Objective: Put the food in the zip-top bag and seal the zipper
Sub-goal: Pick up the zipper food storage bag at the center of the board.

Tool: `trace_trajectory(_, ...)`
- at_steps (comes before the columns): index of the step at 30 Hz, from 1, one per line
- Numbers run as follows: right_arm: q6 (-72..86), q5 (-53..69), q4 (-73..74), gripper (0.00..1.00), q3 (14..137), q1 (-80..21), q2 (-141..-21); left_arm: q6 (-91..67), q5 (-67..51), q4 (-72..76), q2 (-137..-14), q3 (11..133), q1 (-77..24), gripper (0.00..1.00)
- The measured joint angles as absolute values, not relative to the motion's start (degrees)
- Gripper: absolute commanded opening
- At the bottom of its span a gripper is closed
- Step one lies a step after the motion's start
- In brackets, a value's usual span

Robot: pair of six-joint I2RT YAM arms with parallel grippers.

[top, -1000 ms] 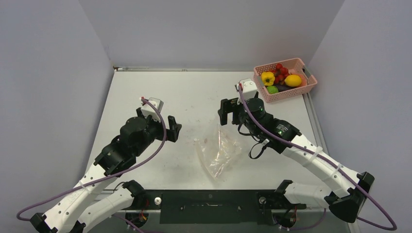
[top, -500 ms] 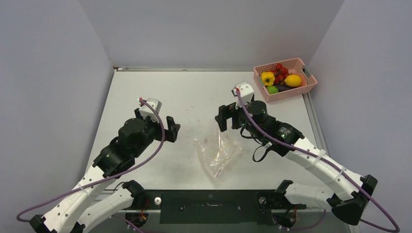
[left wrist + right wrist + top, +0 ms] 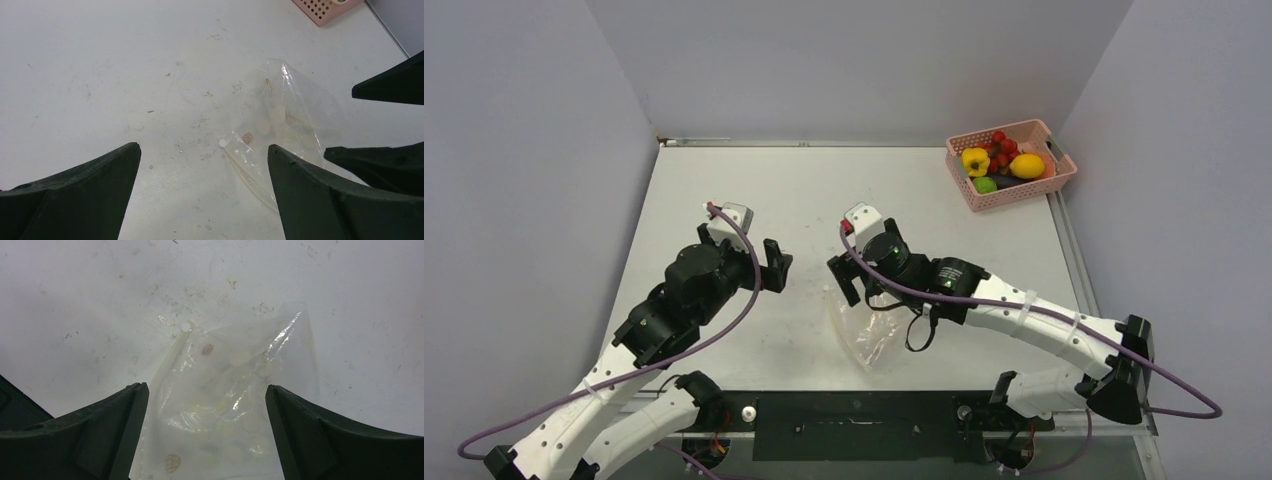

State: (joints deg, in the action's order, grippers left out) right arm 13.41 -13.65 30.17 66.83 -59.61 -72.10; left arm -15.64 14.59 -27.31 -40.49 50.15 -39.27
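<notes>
Top external view: we are holding left hand (image 3: 776, 268) and right hand (image 3: 849, 290) spread by the zip-top bag (image 3: 869, 335); food (image 3: 1027, 165) is lying in a basket (image 3: 1014, 197).

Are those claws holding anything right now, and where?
Nothing. The left gripper and right gripper are both open; the zip-top bag lies free below.

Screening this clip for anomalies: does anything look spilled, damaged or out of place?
Nothing stands out. The zip-top bag lies crumpled on the table, and the food sits in the pink basket.
</notes>
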Motion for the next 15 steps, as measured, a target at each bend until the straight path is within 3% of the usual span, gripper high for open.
trace_trajectory(15,13.06,-21.52,35.75,0.91,69.12,-70.26,-85.45,-15.66,21.15,-28.86,-38.98,50.13,-39.18,0.96)
